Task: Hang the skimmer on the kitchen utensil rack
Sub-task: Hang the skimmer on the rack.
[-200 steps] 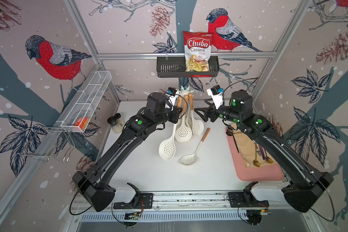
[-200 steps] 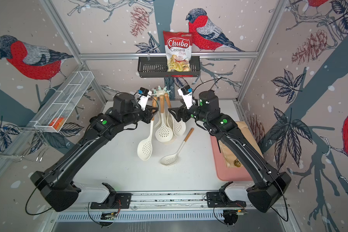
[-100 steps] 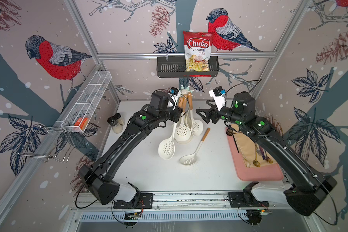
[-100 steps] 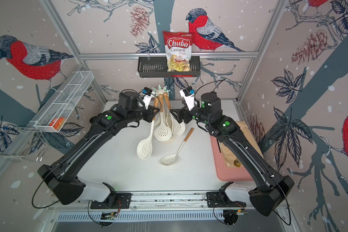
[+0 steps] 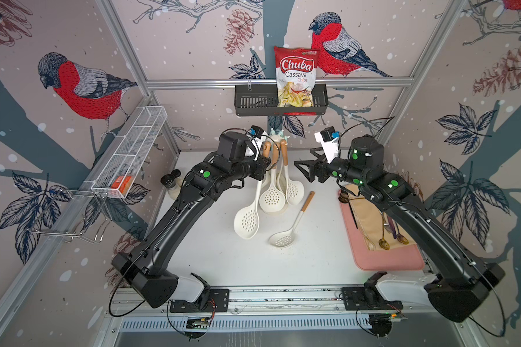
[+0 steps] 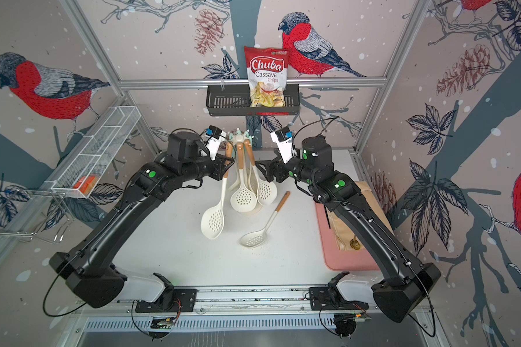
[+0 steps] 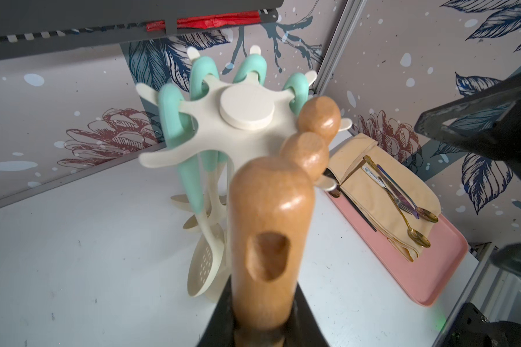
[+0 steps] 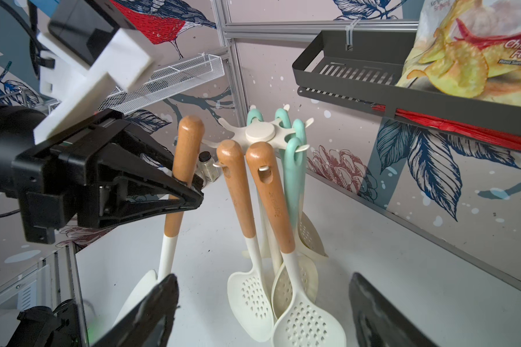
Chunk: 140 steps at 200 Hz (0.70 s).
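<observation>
Our left gripper (image 5: 265,168) clenches the wooden handle of the skimmer (image 5: 250,214), holding it roughly upright just beside the star top of the kitchen utensil rack (image 5: 275,138), not yet hooked. Our right gripper (image 5: 300,170) stands spread wide and empty near the rack.

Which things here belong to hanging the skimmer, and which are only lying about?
In the job:
- held skimmer
- rack
- left gripper, closed on the skimmer's handle

Lying about:
- loose skimmer
- chips bag
- black basket
- mesh shelf
- pink tray
- jars
</observation>
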{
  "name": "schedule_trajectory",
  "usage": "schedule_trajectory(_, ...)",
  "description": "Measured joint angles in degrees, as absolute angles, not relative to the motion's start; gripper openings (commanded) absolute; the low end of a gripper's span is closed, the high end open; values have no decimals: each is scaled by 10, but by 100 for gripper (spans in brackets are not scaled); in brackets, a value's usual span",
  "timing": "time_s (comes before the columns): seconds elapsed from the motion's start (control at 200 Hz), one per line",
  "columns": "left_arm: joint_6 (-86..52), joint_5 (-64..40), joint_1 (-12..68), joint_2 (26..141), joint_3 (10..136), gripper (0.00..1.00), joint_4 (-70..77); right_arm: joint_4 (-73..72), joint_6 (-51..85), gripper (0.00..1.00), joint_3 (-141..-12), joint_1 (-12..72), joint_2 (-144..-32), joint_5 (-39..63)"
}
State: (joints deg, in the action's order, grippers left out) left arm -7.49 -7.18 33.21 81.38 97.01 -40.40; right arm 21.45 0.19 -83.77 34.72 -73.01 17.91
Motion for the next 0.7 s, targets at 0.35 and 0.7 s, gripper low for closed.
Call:
schedule_trajectory(0.35, -74, -90, 320, 831, 988, 0, -433, 214, 2, 87, -830, 348, -727, 177)
schedule_trajectory(0.7, -72, -89, 316, 821, 1003, 0, -442, 214, 4, 87, -828, 348, -726, 177)
